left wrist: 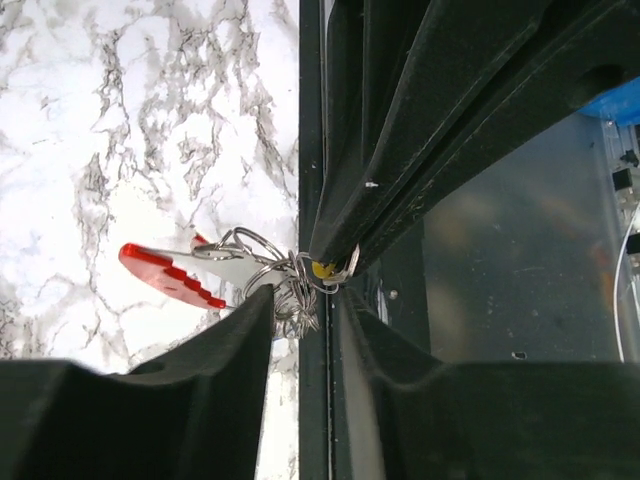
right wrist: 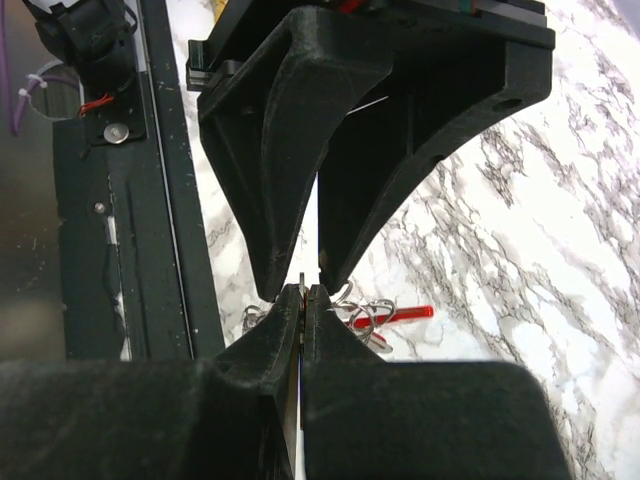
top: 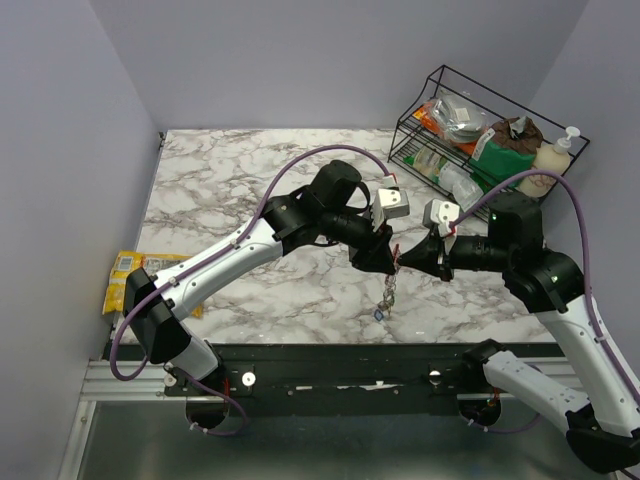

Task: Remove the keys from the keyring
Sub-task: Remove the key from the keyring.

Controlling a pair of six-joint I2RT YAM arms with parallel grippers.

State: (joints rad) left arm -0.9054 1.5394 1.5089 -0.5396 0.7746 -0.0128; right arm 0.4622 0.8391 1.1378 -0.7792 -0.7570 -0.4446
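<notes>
Hovering over the marble table (top: 230,180), the left gripper (top: 390,262) and right gripper (top: 403,258) meet tip to tip, with the keys (top: 386,297) dangling below them. The wrist views show the red keyring (left wrist: 165,272) and its tangled wire rings (left wrist: 285,292). The left fingers (left wrist: 235,345) stand narrowly apart around those rings; whether they grip, I cannot tell. The right fingers (right wrist: 325,320) pinch a key's thin edge.
</notes>
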